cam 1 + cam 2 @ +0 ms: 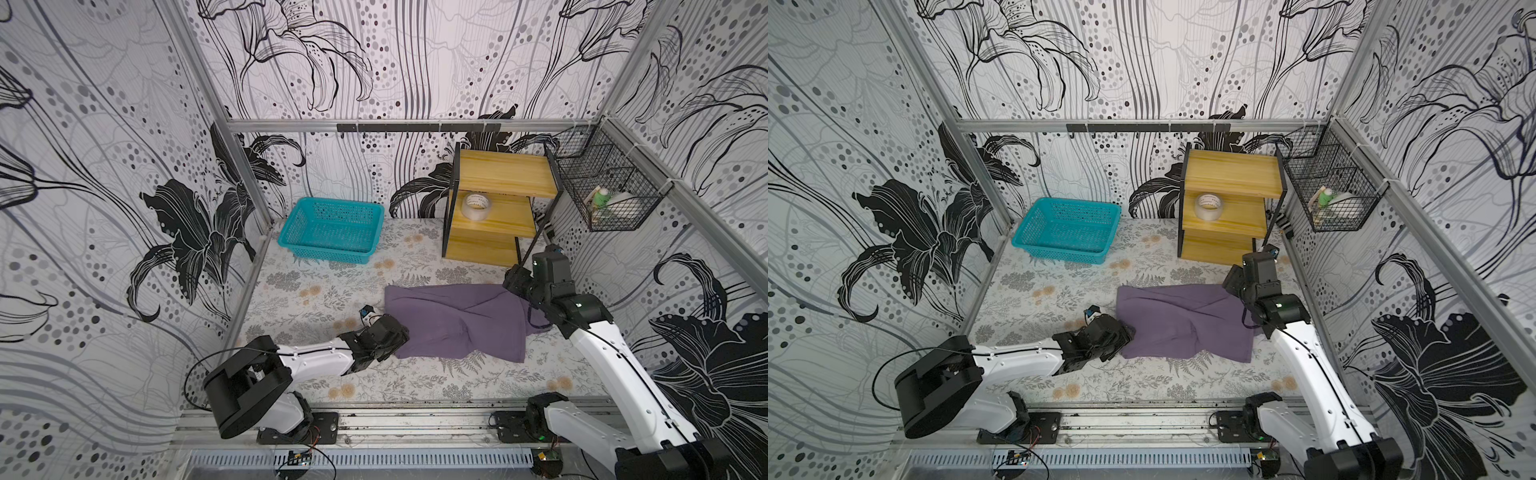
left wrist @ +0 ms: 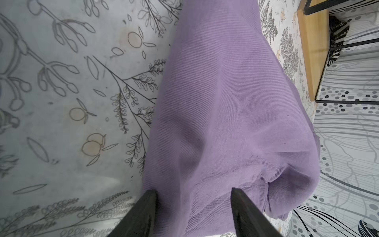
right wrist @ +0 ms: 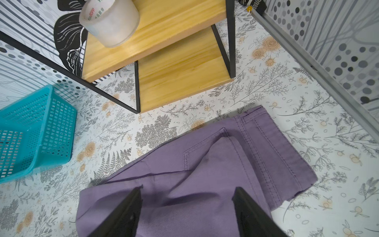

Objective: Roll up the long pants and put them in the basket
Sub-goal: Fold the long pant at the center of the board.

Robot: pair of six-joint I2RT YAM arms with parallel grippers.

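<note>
The long pants (image 1: 457,320) lie as a folded dusky purple bundle right of the table's middle, seen in both top views (image 1: 1183,324). My left gripper (image 2: 193,192) is low at the bundle's left edge (image 1: 397,332). Its jaws stand apart with purple cloth (image 2: 225,102) between the fingers; one finger (image 2: 151,197) sits at the cloth's edge. My right gripper (image 3: 187,192) hangs open over the pants (image 3: 194,164) near the stitched waistband end, at the bundle's far right corner (image 1: 513,282). Nothing is pinched between its fingers.
A teal basket (image 1: 332,228) stands at the back left. A wooden shelf (image 1: 498,199) with a tape roll (image 1: 476,205) stands at the back right, close behind my right gripper. A wire basket (image 1: 602,183) hangs on the right wall.
</note>
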